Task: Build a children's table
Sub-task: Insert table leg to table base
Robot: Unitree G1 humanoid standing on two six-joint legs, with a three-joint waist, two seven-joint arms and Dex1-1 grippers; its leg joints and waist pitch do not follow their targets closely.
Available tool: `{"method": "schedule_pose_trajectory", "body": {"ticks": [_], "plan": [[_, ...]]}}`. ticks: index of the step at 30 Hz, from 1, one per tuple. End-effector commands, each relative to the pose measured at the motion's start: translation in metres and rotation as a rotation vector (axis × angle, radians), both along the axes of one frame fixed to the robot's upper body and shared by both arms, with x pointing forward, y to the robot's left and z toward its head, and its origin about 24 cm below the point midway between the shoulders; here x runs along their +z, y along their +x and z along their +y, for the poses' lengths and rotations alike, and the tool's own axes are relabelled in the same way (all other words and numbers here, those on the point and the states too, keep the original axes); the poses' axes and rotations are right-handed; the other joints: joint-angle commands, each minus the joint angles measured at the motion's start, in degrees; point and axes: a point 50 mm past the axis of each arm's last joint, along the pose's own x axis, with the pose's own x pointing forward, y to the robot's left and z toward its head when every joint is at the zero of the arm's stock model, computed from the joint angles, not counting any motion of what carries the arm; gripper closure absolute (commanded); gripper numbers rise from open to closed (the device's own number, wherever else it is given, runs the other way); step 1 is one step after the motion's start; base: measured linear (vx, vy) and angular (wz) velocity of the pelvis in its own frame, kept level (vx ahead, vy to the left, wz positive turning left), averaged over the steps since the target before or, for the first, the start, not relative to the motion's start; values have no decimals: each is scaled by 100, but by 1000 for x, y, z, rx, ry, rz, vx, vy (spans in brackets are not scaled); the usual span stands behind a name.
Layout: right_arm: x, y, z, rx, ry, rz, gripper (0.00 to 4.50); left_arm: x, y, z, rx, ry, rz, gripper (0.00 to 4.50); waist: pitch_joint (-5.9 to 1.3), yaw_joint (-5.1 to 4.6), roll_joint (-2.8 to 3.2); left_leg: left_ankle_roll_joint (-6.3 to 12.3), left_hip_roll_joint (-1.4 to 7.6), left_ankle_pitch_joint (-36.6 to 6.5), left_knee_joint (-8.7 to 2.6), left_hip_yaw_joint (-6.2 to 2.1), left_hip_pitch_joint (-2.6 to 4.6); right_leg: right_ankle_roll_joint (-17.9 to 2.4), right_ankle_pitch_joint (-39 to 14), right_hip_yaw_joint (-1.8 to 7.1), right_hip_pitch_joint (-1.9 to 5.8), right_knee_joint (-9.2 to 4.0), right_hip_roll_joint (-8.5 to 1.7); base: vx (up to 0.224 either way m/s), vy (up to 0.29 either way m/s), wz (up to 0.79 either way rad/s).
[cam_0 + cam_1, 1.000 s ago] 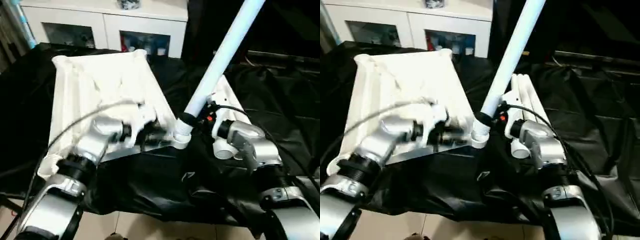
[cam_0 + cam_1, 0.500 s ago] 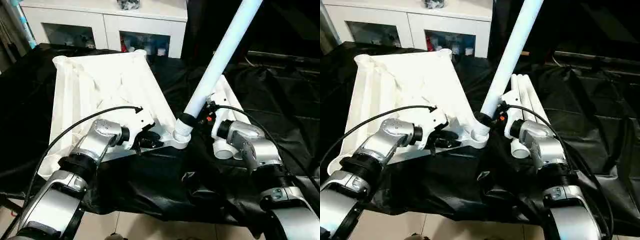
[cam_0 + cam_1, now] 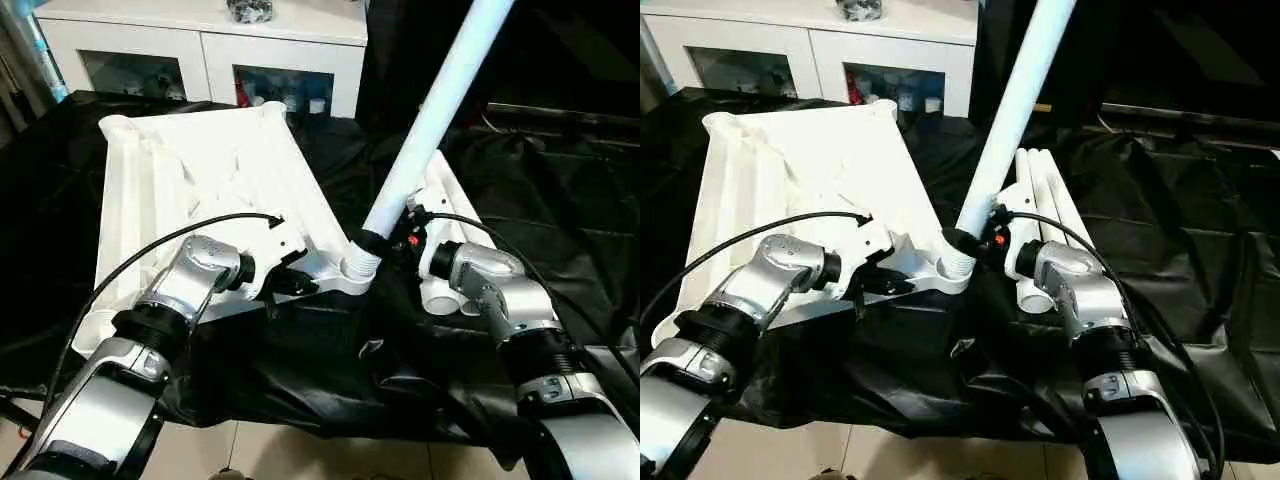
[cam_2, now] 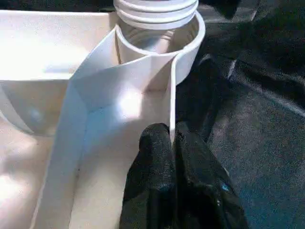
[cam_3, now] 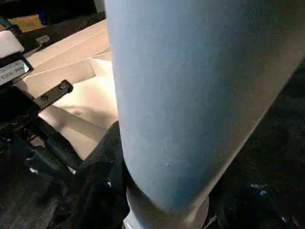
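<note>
Tabletop (image 3: 200, 190) lies underside up on the black-draped desk (image 3: 560, 190), left gripper (image 4: 172, 138) jaws pinched on its rim wall. One leg (image 3: 430, 120) stands tilted in the near corner socket (image 3: 355, 270), right gripper (image 3: 385, 243) jaws clamped around it (seating likely unfinished). Spare legs (image 3: 1045, 190) lie beside; three probably left.

white leg (image 5: 190, 95) over tabletop (image 5: 81, 100)

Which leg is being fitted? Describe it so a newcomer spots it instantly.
Start at the white tabletop lying ribbed side up on the black cloth. At its near corner beside the right gripper, one leg rises slanting from the corner socket. The spare legs lie flat.
</note>
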Motion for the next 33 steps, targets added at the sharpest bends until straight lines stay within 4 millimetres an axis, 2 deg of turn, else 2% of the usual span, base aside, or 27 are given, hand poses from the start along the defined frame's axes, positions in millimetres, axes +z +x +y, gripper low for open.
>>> {"method": "schedule_pose_trajectory", "body": {"ticks": [1,3,4,7,10,11,17,20,22,23,24,26,28,29,31,33], "plan": [[-3,0,3,23,-32,24,263,-4,-2,7,15,31,16,448,-386,29,36,64,123,-1284,-324,-16,76,-1124,-1442,264,293,-469,-427,0,0,0],[-6,1,6,39,-63,48,263,-2,-3,4,-3,-12,-10,448,-389,21,36,60,120,-1257,-324,-22,56,-1149,-1392,261,301,-459,-427,0,0,0],[-8,2,7,40,-72,55,263,-1,-4,2,-13,-31,-17,448,-398,20,42,57,124,-1266,-321,-17,76,-1161,-1357,263,289,-459,-425,0,0,0],[-12,3,9,42,-87,80,263,0,-8,-2,-43,-73,-30,450,-397,11,31,70,127,-1228,-322,-15,61,-1182,-1231,270,300,-441,-424,0,0,0],[-14,3,10,46,-96,96,263,-1,-8,-2,-45,-78,-36,450,-398,18,49,71,132,-1207,-324,-11,78,-1214,-1121,271,292,-429,-416,0,0,0],[-16,2,11,54,-105,108,263,-2,-9,-3,-37,-86,-44,450,-399,17,26,75,131,-1179,-325,-10,64,-1223,-1050,271,305,-421,-418,0,0,0],[-19,0,12,85,-121,135,263,-3,-9,-3,-21,-114,-33,450,-391,23,36,59,131,-1309,-331,-13,80,-1155,-1300,272,296,-447,-425,0,0,0],[-20,-2,9,89,-128,135,263,-5,-11,-2,-16,-118,-21,450,-397,23,34,58,131,-1242,-329,-12,74,-1163,-1212,276,299,-436,-426,0,0,0],[-20,-3,7,97,-129,137,263,-6,-11,-1,-21,-112,-16,450,-395,27,58,63,132,-1258,-329,-14,78,-1175,-1177,274,297,-433,-421,0,0,0],[-20,-4,6,101,-129,138,263,-6,-12,-1,-24,-107,-16,450,-395,24,40,72,126,-1250,-328,-12,67,-1171,-1165,272,308,-436,-419,0,0,0],[-20,-5,5,106,-126,140,263,-8,-13,0,-35,-88,-12,450,-397,27,61,78,128,-1249,-329,-15,73,-1169,-1151,274,305,-433,-416,0,0,0],[-21,-6,4,107,-125,142,263,-9,-13,0,-41,-78,-11,450,-400,23,48,79,125,-1236,-328,-14,70,-1170,-1128,272,311,-434,-412,0,0,0],[-21,-6,4,107,-125,144,263,-9,-13,0,-42,-78,-8,450,-395,19,49,67,127,-1245,-331,-15,67,-1174,-1167,274,306,-441,-422,0,0,0],[-23,-7,4,106,-125,148,263,-9,-13,0,-43,-76,-6,450,-395,19,80,63,124,-1302,-329,-16,77,-1181,-1225,272,298,-444,-420,0,0,0],[-23,-7,4,101,-123,150,263,-9,-13,0,-45,-72,-6,450,-398,17,66,54,126,-1336,-328,-14,83,-1177,-1258,272,295,-453,-416,0,0,0],[-24,-7,4,97,-124,152,263,-9,-13,-1,-47,-70,-7,450,-398,18,77,37,128,-1364,-332,-17,84,-1173,-1270,271,295,-455,-417,0,0,0]]}}
